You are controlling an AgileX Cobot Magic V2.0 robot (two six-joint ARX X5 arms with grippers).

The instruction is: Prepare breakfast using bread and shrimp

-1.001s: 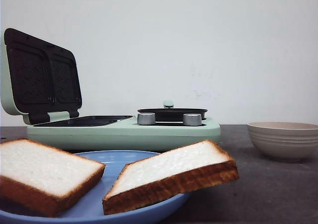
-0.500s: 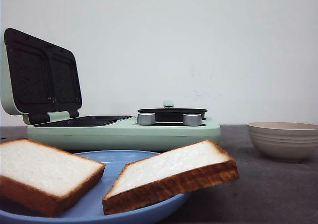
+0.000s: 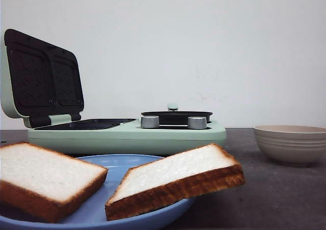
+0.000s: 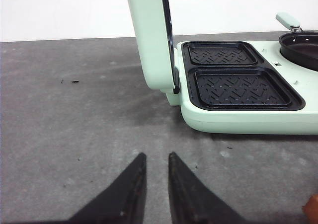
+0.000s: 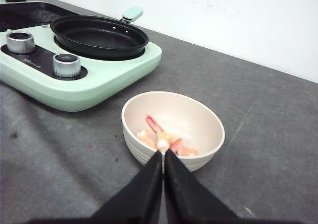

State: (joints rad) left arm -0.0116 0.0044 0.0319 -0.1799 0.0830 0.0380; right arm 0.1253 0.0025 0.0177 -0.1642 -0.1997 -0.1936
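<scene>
Nothing has moved — left gripper (image 4: 155,159) barely parted, empty above the grey table (image 4: 74,124); right gripper (image 5: 163,157) closed, empty, before the cream shrimp bowl (image 5: 208,134).

Table: dark grey tabletop (image 3: 275,189)
On it: mint-green cooker (image 3: 127,133), blue plate (image 3: 117,209), beige bowl (image 3: 291,143)

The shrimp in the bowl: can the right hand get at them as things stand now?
Probably yes. The right hand hangs near the bowl, the shrimp lie uncovered inside, and nothing stands between; its fingers look shut, though.
</scene>
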